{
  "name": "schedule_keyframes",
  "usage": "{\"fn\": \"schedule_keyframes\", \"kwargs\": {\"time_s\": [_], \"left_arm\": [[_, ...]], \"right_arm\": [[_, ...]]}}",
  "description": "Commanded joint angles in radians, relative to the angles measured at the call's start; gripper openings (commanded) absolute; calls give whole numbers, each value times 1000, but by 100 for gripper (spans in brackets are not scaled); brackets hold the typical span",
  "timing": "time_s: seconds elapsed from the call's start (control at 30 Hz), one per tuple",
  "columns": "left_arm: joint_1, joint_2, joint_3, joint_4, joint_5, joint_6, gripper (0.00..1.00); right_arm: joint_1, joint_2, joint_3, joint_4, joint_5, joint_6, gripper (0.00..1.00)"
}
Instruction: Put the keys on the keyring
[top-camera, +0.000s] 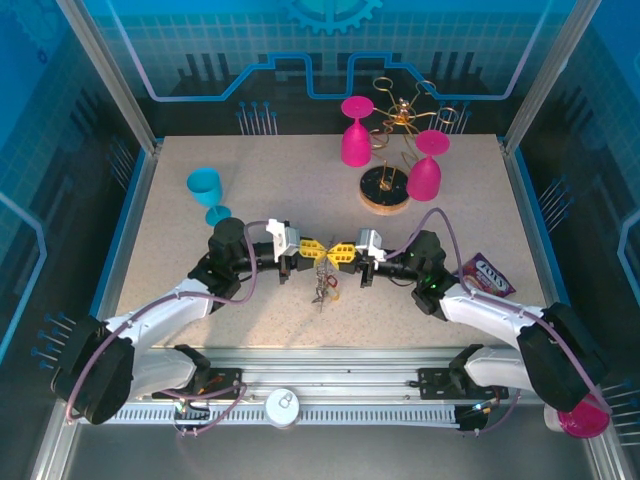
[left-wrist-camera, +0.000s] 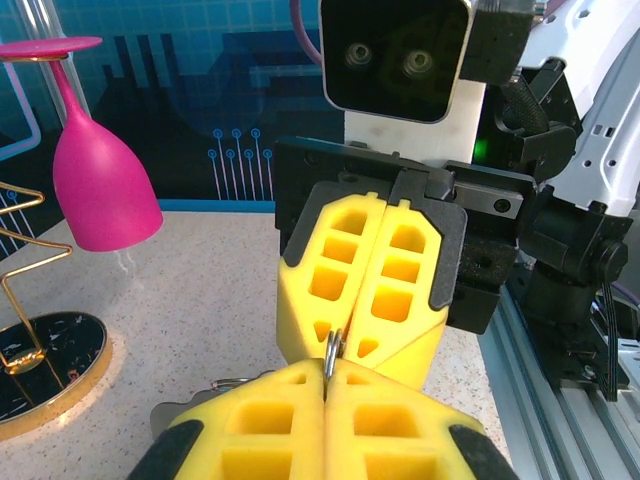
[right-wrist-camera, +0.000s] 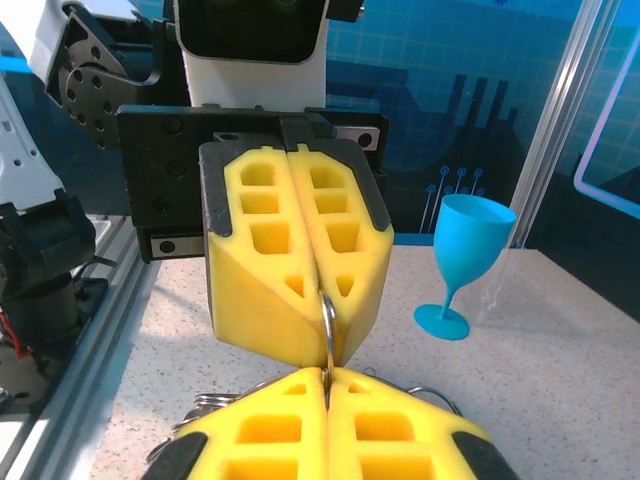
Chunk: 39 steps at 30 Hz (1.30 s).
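Note:
My left gripper (top-camera: 318, 250) and right gripper (top-camera: 336, 252) meet tip to tip over the middle of the table. Both are shut on a thin metal ring (left-wrist-camera: 331, 352) that stands edge-on across the small gap between them. I cannot tell whether that ring is the keyring's own wire. From the right wrist the same ring (right-wrist-camera: 328, 325) runs from the left fingers (right-wrist-camera: 300, 250) down into my right gripper (right-wrist-camera: 327, 375). Thin wire loops (right-wrist-camera: 432, 392) stick out beneath it. A small bunch of keys (top-camera: 323, 290) with red and yellow heads hangs just below the grippers.
A gold wire stand on a round wooden base (top-camera: 385, 188) stands at the back right with two pink goblets (top-camera: 356, 132) (top-camera: 426, 165) by it. There is a blue goblet (top-camera: 206, 192) at the back left, and a snack packet (top-camera: 488, 275) beside the right arm.

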<state>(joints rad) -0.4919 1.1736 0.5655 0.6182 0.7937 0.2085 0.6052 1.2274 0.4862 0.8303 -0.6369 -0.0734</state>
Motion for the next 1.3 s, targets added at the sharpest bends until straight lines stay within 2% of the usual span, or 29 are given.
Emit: {"fn": "schedule_keyframes", "kwargs": {"time_s": [0.0,0.07,0.17,0.3,0.4,0.53,0.77,0.83,0.9,0.93,1.1,1.27], "left_arm": [[0,9,-1,-1,30,11,0],[3,4,13,-65,10,39,0],[5,-8,51,-213,-13,122,10],[4,-7,139,-471,-33,270,11],[4,3,198,-603,-47,357,11],[3,21,260,-738,-61,440,0],[-2,27,301,-805,-72,488,0],[-2,12,271,-734,-75,452,0],[-1,-7,226,-638,-70,410,0],[-1,-17,201,-586,-70,382,0],[0,-50,119,-427,-47,295,0],[0,-77,42,-276,-25,238,0]], "right_arm": [[-2,1,43,28,-25,-11,0],[-3,-6,53,-37,-21,-31,0],[-2,-27,88,-210,-19,-91,0],[1,-52,157,-480,-13,-205,0],[5,-60,212,-650,-11,-272,0],[11,-55,294,-833,-2,-339,0],[18,-52,422,-1042,6,-396,0],[16,-63,405,-997,18,-365,3],[11,-83,333,-886,18,-323,19],[10,-94,295,-819,23,-301,22],[-2,-110,157,-530,36,-223,27],[-5,-91,116,-416,-31,-180,29]]}}
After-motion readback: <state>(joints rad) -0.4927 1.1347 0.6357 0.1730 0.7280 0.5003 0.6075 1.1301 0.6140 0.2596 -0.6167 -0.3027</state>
